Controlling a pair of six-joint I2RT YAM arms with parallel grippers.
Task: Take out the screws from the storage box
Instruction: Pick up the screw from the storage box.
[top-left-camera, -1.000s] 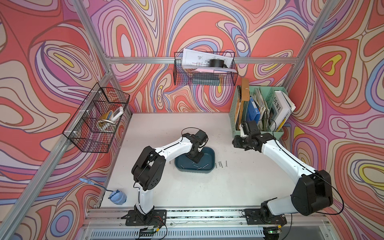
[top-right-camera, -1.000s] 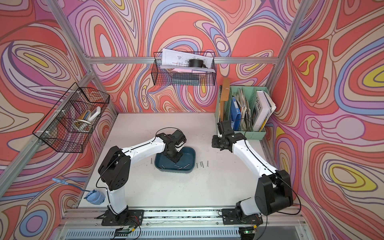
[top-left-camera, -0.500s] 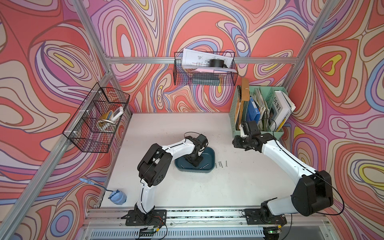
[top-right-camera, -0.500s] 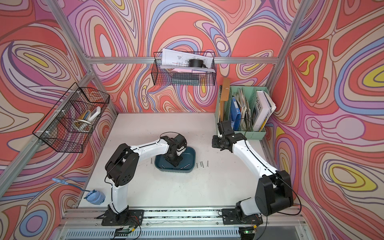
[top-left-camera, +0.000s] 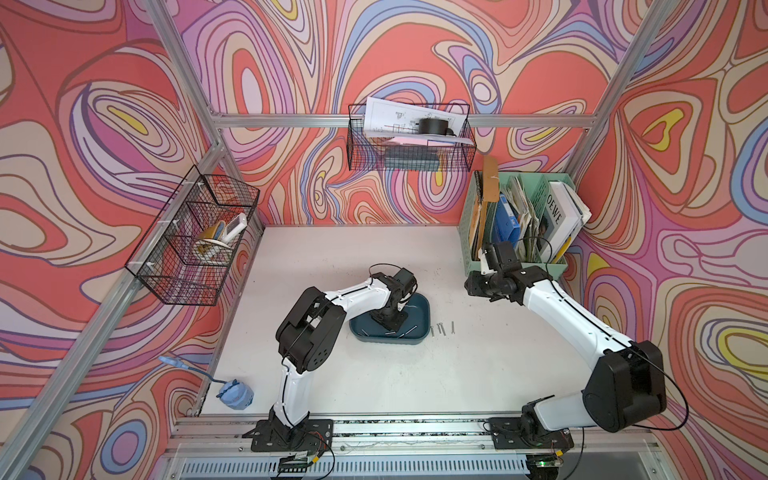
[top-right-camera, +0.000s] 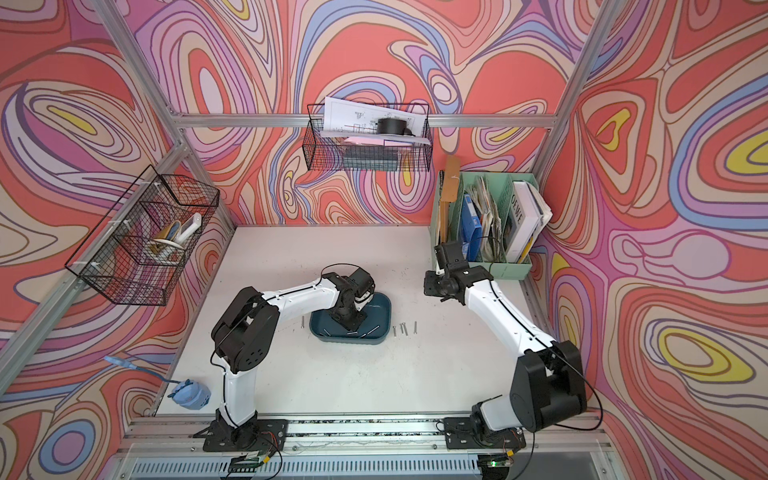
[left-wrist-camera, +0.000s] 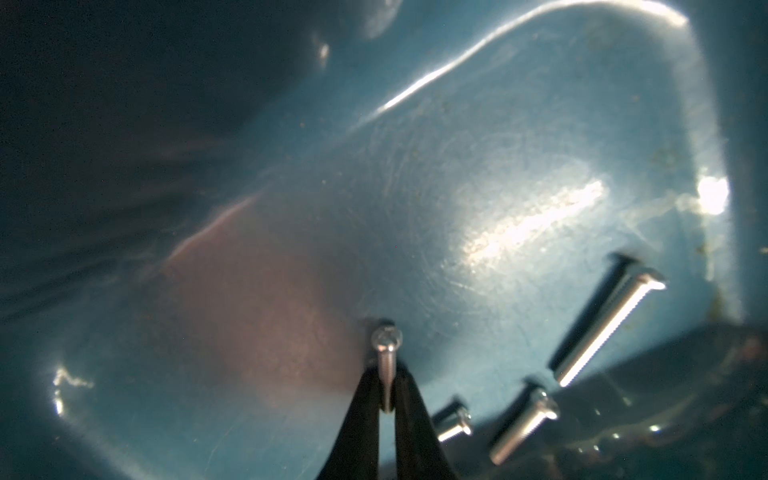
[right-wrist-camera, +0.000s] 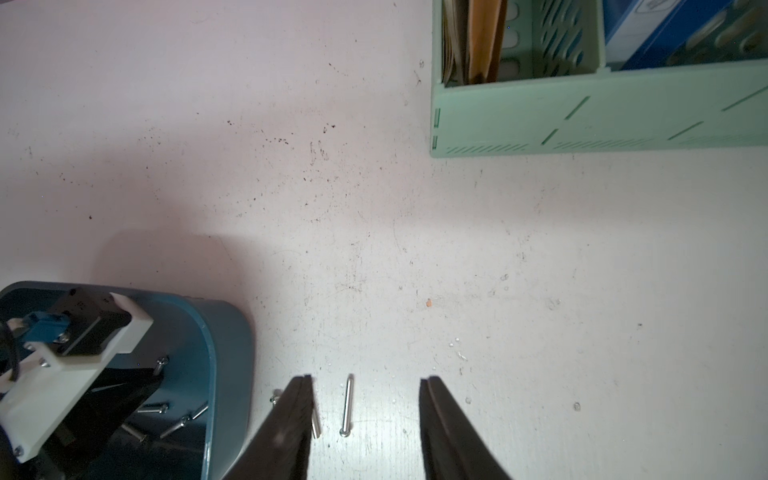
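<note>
Left gripper (left-wrist-camera: 386, 388) is down inside storage box (top-left-camera: 417, 336) at mid-table, jaws pinched on one screw (left-wrist-camera: 387, 361). Loose screws (left-wrist-camera: 604, 326) lie near it on the box floor. Its wrist covers the box middle in both top views. Right gripper (right-wrist-camera: 368, 380) is parted and empty, above more screws (top-left-camera: 443, 329) on table (top-left-camera: 374, 374) just beside the box. Mint file organizer (right-wrist-camera: 582, 118) stands well apart.

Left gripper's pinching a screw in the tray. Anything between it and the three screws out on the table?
Only the tray rim stands between the left gripper, shut on the screw, and the three screws. Nothing else visible.
</note>
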